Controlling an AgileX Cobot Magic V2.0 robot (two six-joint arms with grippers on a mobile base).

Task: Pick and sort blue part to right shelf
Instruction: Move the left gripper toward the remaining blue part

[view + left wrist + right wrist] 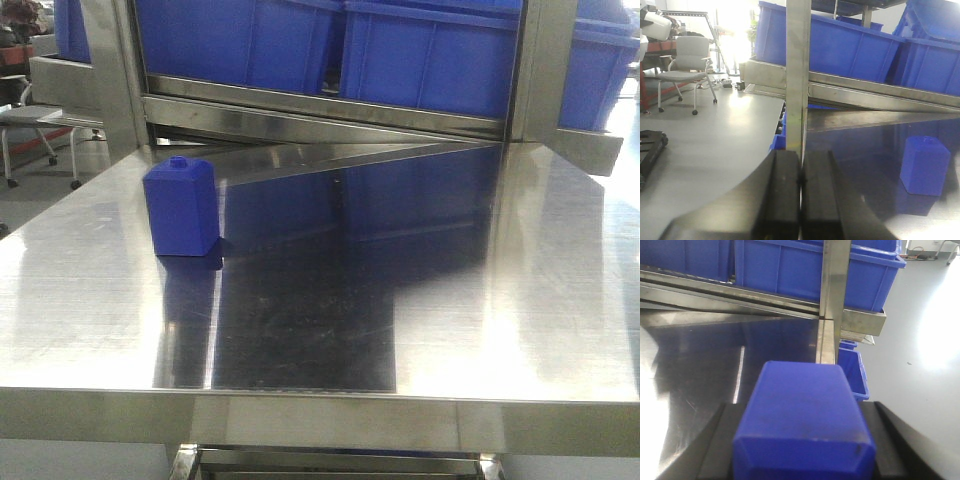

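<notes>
Front view: steel worktop, with a standing blue part upright on its left half, knob up. It is well apart from the right shelf, whose front rail runs along the far edge under big blue bins. No arm or gripper in this frame.

Left wrist view: left gripper pressed together on nothing, low near the worktop's left edge, a rack upright straight ahead. Standing blue part shows off to its right, nothing touching it. Office chair on the floor beyond.

Right wrist view: right gripper pinching a held blue part — black fingers flat against its two sides, block filling the lower frame. Ahead are the shelf's rail and its right-hand post, a bin above them, and a smaller blue bin lower down past the worktop's corner.

Judgement: step in hand looks like the carry to the shelf. To do it well, lift high enough to clear the bin wall before going forward, steer left of the post, and let go only over the bin's open top — no view shows inside the bin, so drop height is a guess.

Only the right wrist view reveals the held blue part; the front view misses it and both arms. The front and left wrist views both show the standing blue part's pose whole
</notes>
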